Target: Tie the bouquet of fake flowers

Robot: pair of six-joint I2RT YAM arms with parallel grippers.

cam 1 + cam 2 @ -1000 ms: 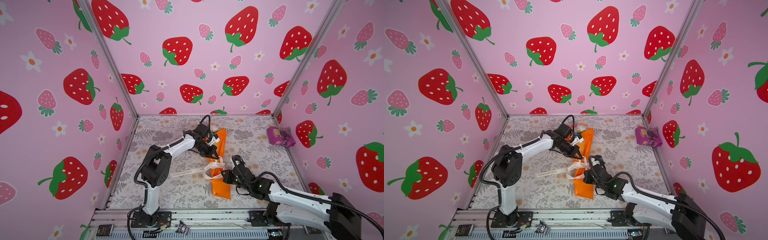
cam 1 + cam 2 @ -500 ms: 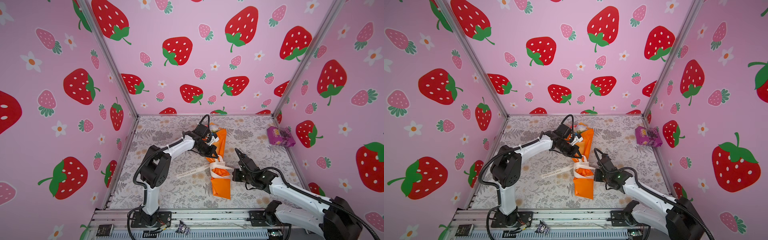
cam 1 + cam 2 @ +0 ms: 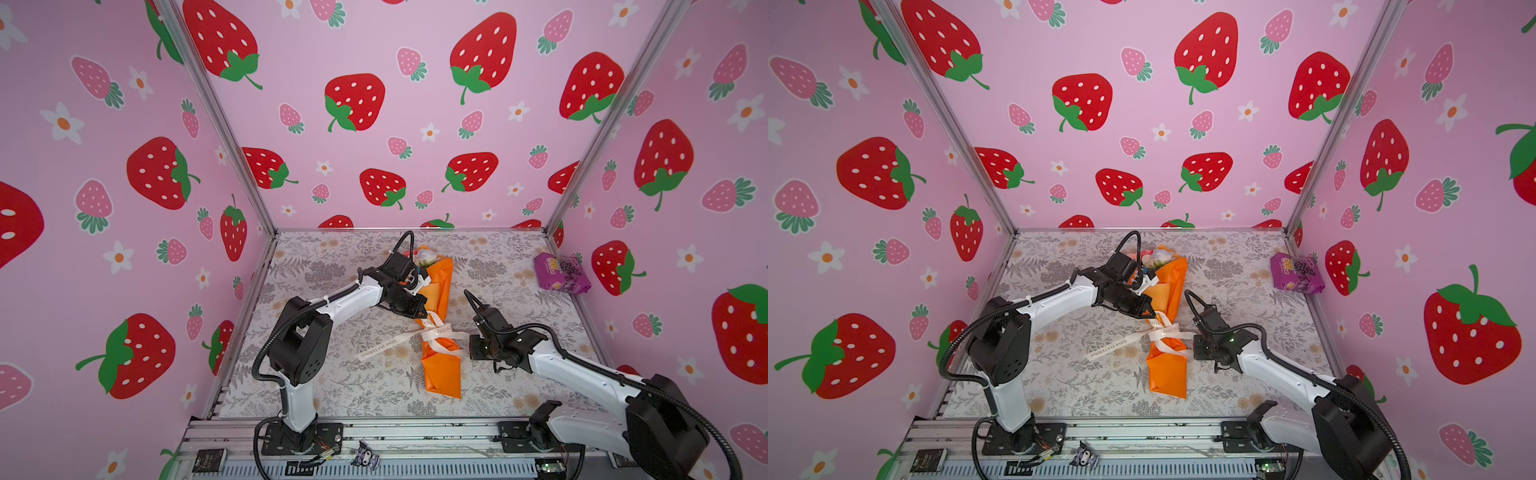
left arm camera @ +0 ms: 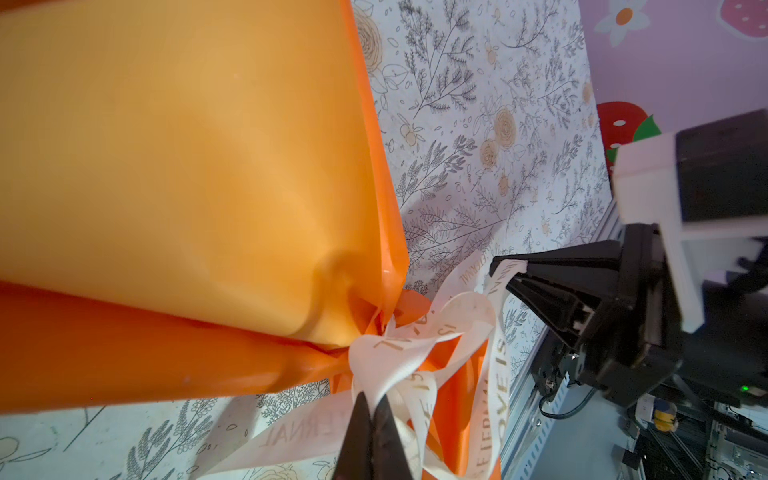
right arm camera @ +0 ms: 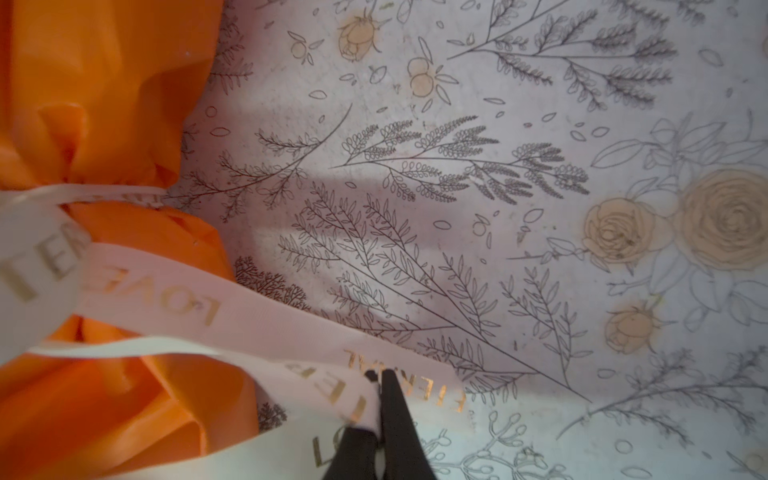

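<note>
The bouquet of fake flowers (image 3: 441, 365) (image 3: 1169, 374) lies lengthwise mid-table in orange wrapping paper (image 4: 187, 166) (image 5: 83, 83). Its blooms (image 3: 426, 255) point to the back wall. A cream lettered ribbon (image 3: 436, 332) (image 3: 1163, 332) (image 4: 390, 353) (image 5: 166, 291) cinches its narrow waist. My left gripper (image 3: 422, 313) (image 3: 1150, 316) (image 4: 372, 405) is shut on a ribbon loop just behind the knot. On the bouquet's right side, my right gripper (image 3: 469, 349) (image 3: 1194, 349) (image 5: 379, 376) (image 4: 505, 270) is shut on a ribbon end.
A purple snack packet (image 3: 561, 274) (image 3: 1296, 274) lies at the back right by the wall. A loose ribbon tail (image 3: 382, 345) trails left of the bouquet on the floral table cover (image 3: 332, 374). Pink strawberry walls close in three sides; a metal rail (image 3: 415, 436) runs along the front.
My right gripper has drawn back from over the bouquet to its right side, pulling the ribbon end with it. The left gripper has moved a little to the left and kept its hold.
</note>
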